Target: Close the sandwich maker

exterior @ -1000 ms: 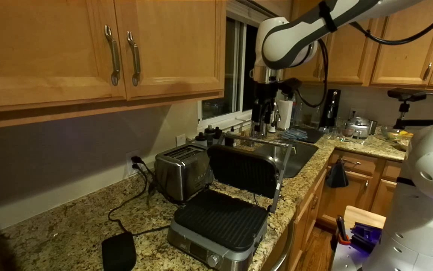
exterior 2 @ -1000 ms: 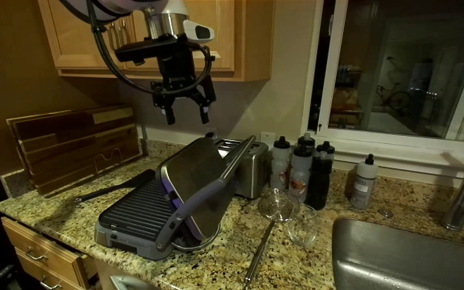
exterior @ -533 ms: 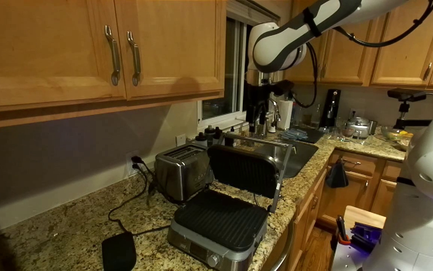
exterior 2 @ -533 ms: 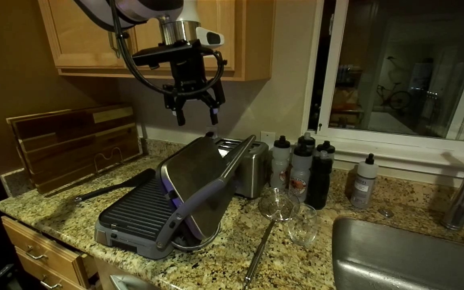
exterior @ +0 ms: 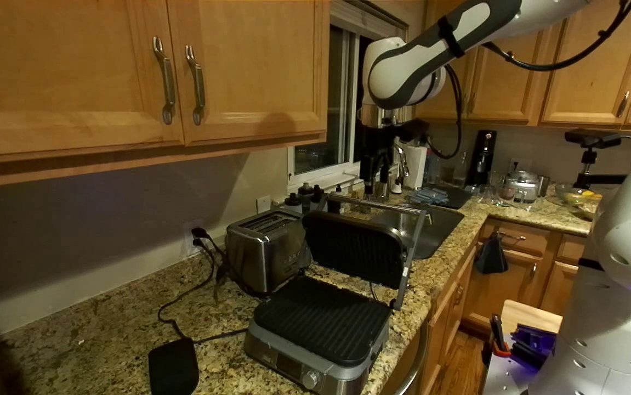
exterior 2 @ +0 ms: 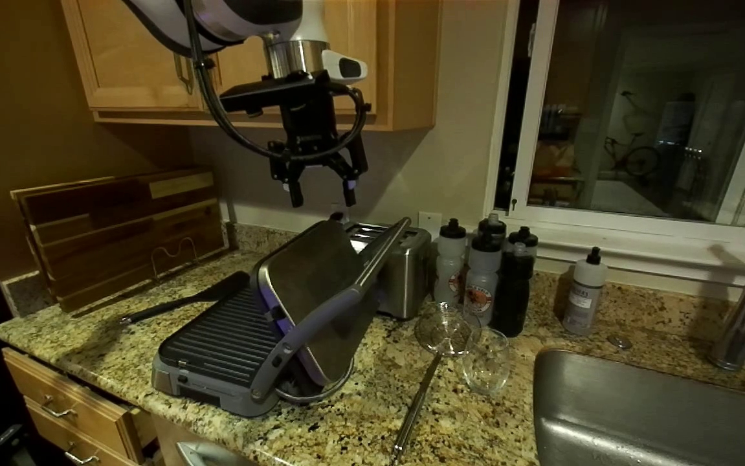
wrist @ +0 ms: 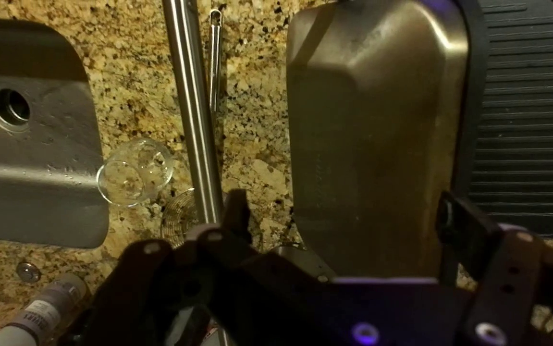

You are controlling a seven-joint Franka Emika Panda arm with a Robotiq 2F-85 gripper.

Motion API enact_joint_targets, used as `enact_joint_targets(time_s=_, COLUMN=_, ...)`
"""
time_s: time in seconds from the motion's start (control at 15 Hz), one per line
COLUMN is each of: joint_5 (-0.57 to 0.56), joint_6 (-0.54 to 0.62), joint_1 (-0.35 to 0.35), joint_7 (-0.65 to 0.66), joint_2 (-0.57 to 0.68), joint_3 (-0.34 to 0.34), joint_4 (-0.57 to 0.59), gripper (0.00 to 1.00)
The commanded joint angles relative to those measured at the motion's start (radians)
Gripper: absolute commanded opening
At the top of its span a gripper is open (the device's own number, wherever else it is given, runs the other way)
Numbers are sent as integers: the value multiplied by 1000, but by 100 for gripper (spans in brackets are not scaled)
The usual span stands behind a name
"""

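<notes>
The sandwich maker stands open on the counter, its dark ribbed lower plate (exterior: 323, 315) bare and its lid (exterior 2: 320, 285) tilted up and back. The lid's silver bar handle (exterior: 373, 206) sticks up behind it; it also shows in an exterior view (exterior 2: 382, 255). My gripper (exterior 2: 323, 199) is open and empty, pointing down in the air above the lid, apart from it. It also shows in an exterior view (exterior: 376, 189). In the wrist view, the lid's smooth back (wrist: 377, 144) lies below and between the spread fingers (wrist: 342, 209), and the handle (wrist: 194, 115) passes under the left-hand finger.
A chrome toaster (exterior: 266, 252) stands close beside the sandwich maker near the wall. Several bottles (exterior 2: 482, 285), clear glasses (exterior 2: 485, 362) and a thin metal utensil (exterior 2: 417, 404) lie behind the lid, before the sink (exterior 2: 605, 401). Upper cabinets (exterior: 249, 71) hang over the counter.
My gripper has moved right and slightly down in the exterior view where the bottles show, and left and slightly down in the exterior view with the robot base. The sandwich maker has not moved.
</notes>
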Motion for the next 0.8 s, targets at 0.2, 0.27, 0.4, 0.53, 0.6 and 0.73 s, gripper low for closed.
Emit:
enact_joint_targets(time_s=0.2, joint_5=5, joint_6=113, joint_1=-42, joint_7=2, joint_2=91, joint_3=-52, joint_4=37, gripper=100)
enact_joint_targets(time_s=0.27, joint_5=15, joint_6=131, joint_1=-44, joint_7=-6, joint_2=103, joint_3=-58, joint_4=40, gripper=100)
enact_joint_targets(time_s=0.4, joint_5=70, joint_6=177, joint_1=-44, joint_7=-44, joint_2=124, joint_3=-72, joint_4=40, gripper=100)
enact_joint_targets(time_s=0.53, joint_5=106, joint_6=215, joint_1=-45, joint_7=-55, joint_2=147, joint_3=-77, joint_4=40, gripper=100)
enact_joint_targets(time_s=0.6, joint_5=128, joint_6=231, joint_1=-46, joint_7=-67, joint_2=164, joint_3=-81, joint_4=41, gripper=100)
enact_joint_targets(time_s=0.73, joint_5=151, joint_6=259, joint_1=-49, joint_7=-80, joint_2=189, joint_3=-83, joint_4=43, gripper=100)
